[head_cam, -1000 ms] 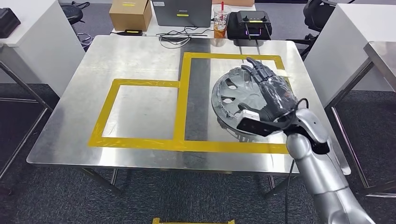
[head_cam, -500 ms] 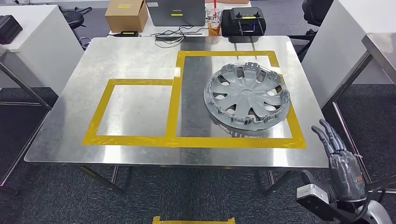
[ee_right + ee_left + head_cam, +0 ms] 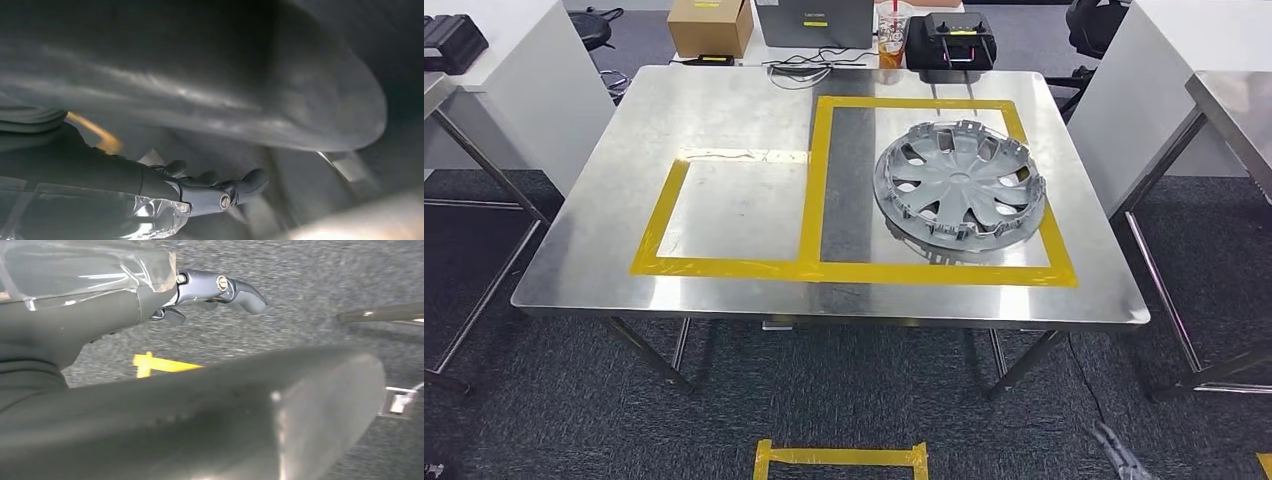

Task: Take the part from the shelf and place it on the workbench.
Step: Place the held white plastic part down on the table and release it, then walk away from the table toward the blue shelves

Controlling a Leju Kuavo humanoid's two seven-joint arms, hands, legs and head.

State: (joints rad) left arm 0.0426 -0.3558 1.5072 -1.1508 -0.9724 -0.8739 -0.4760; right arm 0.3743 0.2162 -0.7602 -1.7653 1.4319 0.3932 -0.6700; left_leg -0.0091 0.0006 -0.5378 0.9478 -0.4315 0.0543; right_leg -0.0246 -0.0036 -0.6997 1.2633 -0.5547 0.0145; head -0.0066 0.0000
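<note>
The part, a grey plastic wheel cover point(image 3: 959, 190), lies flat on the steel workbench point(image 3: 724, 110), inside the larger yellow-taped rectangle on the right; nothing holds it. My right hand hangs low beside the table, well apart from the cover; its dark fingertips point(image 3: 1116, 455) peek in at the bottom right of the head view. In the right wrist view my right hand point(image 3: 200, 192) has its thumb and fingers spread and holds nothing. In the left wrist view my left hand point(image 3: 200, 290) hangs over dark carpet, thumb out, with nothing in it.
A smaller yellow-taped square point(image 3: 659, 215) marks the workbench's left half. Behind the table stand a cardboard box point(image 3: 709, 22), a drink cup point(image 3: 890, 30) and a black controller point(image 3: 951, 40). White tables flank both sides. A yellow tape mark point(image 3: 839, 460) lies on the carpet in front.
My right hand let go of the wheel cover, drew back and dropped beside the table. The cover stays on the workbench. The camera has shifted back a little.
</note>
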